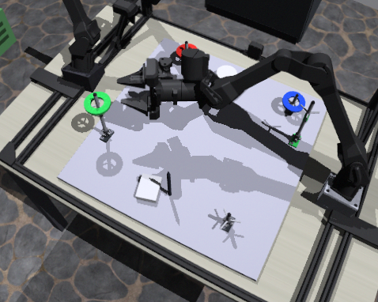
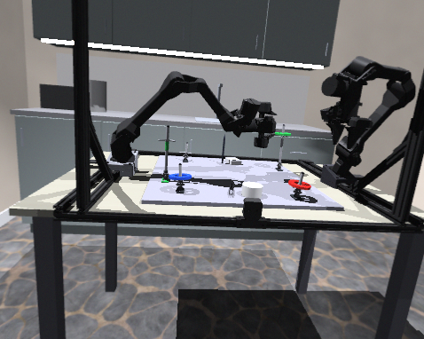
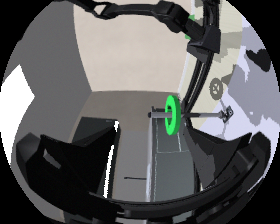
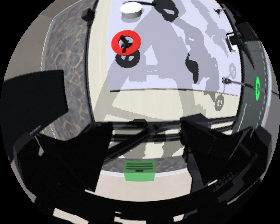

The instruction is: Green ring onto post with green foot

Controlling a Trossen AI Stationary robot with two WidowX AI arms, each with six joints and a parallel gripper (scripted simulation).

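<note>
The green ring point(image 1: 97, 103) lies flat near the top of a tall post with a grey foot point(image 1: 106, 134) at the mat's left edge. It also shows in the exterior view point(image 2: 282, 133) and ahead in the left wrist view point(image 3: 173, 113). The post with the green foot point(image 1: 295, 142) stands bare at the mat's right edge, also seen in the exterior view point(image 2: 165, 180). My left gripper point(image 1: 123, 91) is open and empty, level in the air, pointing at the green ring and a short way from it. My right gripper point(image 2: 339, 133) is open and empty, folded back high near its base.
A blue ring point(image 1: 293, 101) sits on a short post beside the green-foot post. A red ring point(image 1: 183, 47) sits on a post at the far edge. A white cylinder point(image 1: 226, 71), a white block point(image 1: 148, 188), a dark peg point(image 1: 168, 183) and a small bare post point(image 1: 228, 220) stand on the mat.
</note>
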